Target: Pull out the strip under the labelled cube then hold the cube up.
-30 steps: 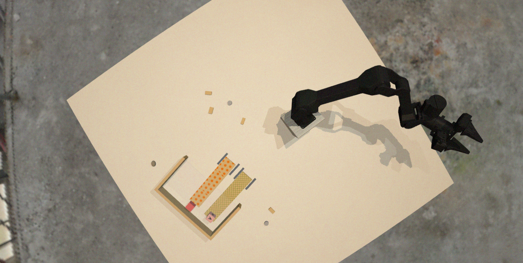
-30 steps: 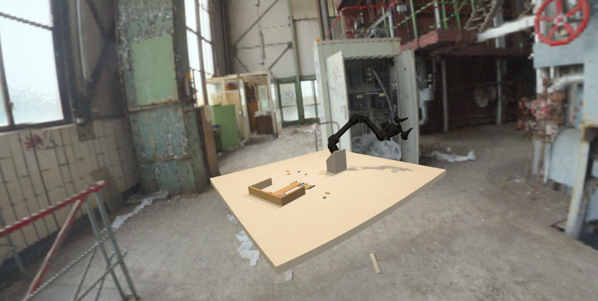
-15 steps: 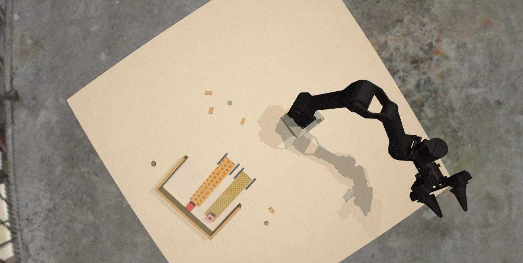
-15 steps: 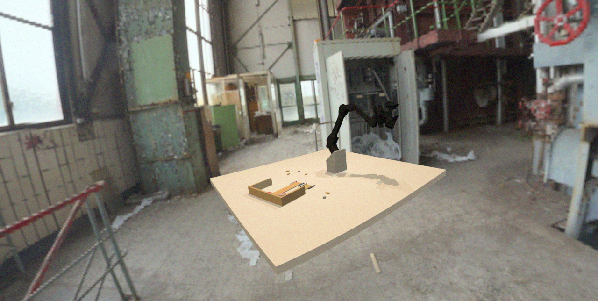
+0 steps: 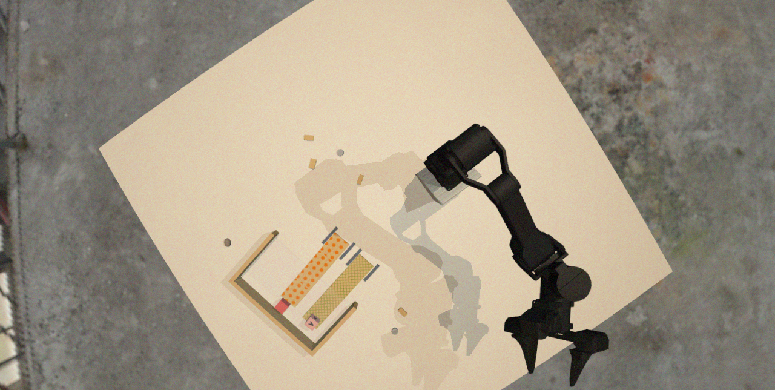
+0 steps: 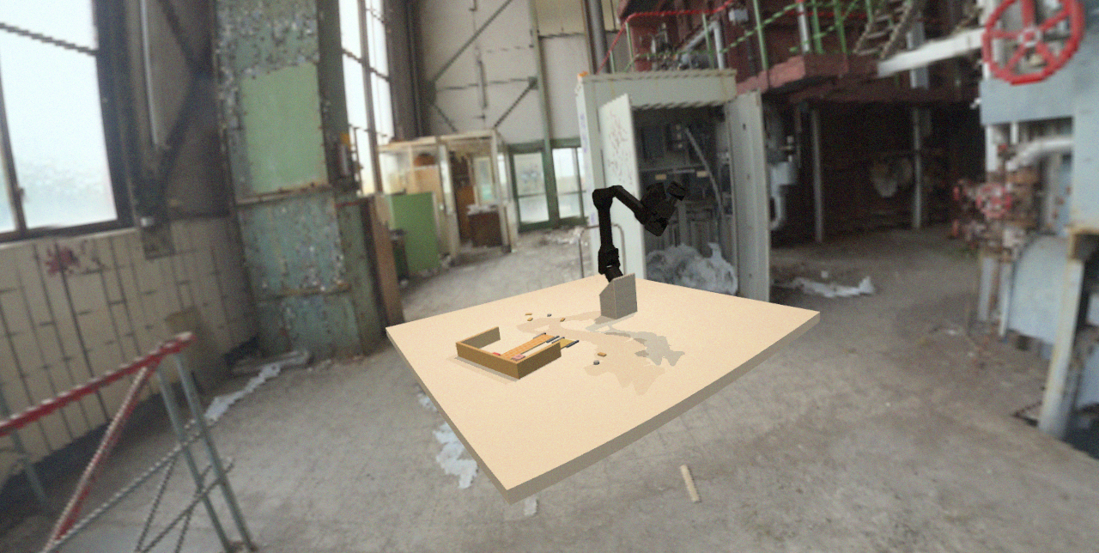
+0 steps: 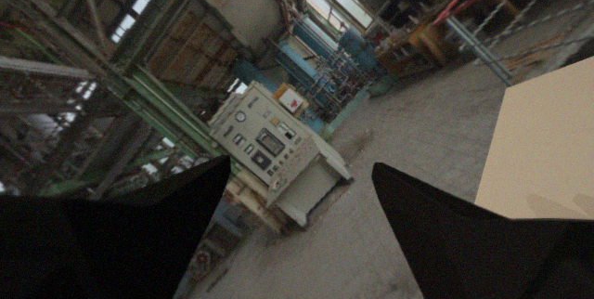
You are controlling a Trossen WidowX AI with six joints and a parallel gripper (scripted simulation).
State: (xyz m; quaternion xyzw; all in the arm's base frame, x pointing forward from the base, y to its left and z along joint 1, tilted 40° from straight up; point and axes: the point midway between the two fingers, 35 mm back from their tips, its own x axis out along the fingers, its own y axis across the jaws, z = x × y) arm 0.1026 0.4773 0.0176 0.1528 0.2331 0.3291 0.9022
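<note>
A pink cube with a dark letter-like mark (image 5: 310, 323) sits at the lower-left end of a yellow cross-hatched strip (image 5: 341, 286). A red cube (image 5: 281, 306) is at the same end of an orange-dotted strip (image 5: 315, 268); whether it rests on that strip is hard to tell. Both strips lie side by side, their other ends between short dark guide bars (image 5: 347, 251) (image 5: 371, 272). My gripper (image 5: 551, 379) (image 7: 302, 166) is open and empty, high up beyond the table edge and far to the right of the strips. No cube or strip shows in the wrist view.
A three-sided wooden wall (image 5: 270, 316) (image 6: 483, 363) surrounds the cube ends, open toward the guides. Small tan blocks (image 5: 308, 137) (image 5: 360, 179) (image 5: 402, 312) and round grey pieces (image 5: 340, 152) (image 5: 394, 330) (image 5: 227, 242) lie about. The arm stands on a grey base block (image 6: 619, 297).
</note>
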